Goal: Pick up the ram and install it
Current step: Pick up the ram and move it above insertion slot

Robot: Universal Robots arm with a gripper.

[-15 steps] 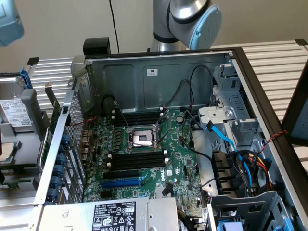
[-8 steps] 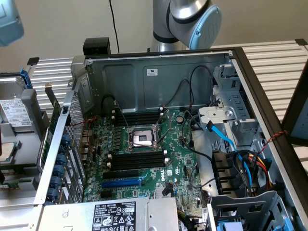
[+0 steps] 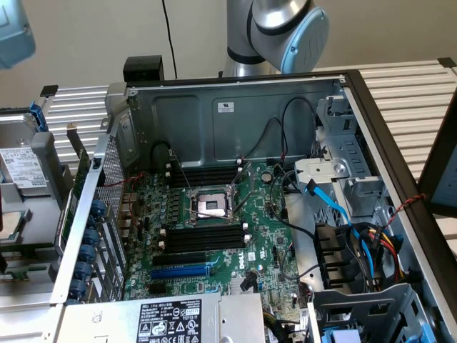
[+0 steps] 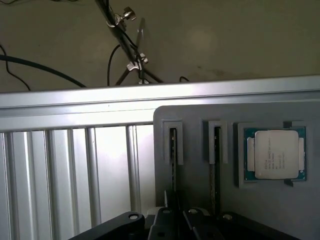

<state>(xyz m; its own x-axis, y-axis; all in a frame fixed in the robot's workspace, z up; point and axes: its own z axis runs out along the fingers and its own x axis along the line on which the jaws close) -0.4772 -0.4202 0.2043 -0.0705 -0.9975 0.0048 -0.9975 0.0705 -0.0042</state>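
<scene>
The gripper [image 4: 175,220], its black fingers cut off by the frame edge, is drawn narrow on the ram [image 4: 172,155], a thin dark stick seen edge-on. It stands in the slot of a grey holder plate [image 4: 195,150] farther from a silver-lidded square processor [image 4: 274,154], and the fingers hide the contact itself. In the exterior view a cropped silver-and-blue arm joint [image 3: 285,28] rises behind the open grey computer case [image 3: 214,114], with long black memory slots [image 3: 203,239] on its green motherboard [image 3: 264,236].

Robotics lab or electronics workshop: opened PC case [image 3: 200,114] on slatted metal worktop [image 3: 407,86], robot arm [image 3: 282,28] behind, grey parts jig [image 4: 270,205], tripod [image 4: 125,40].
</scene>
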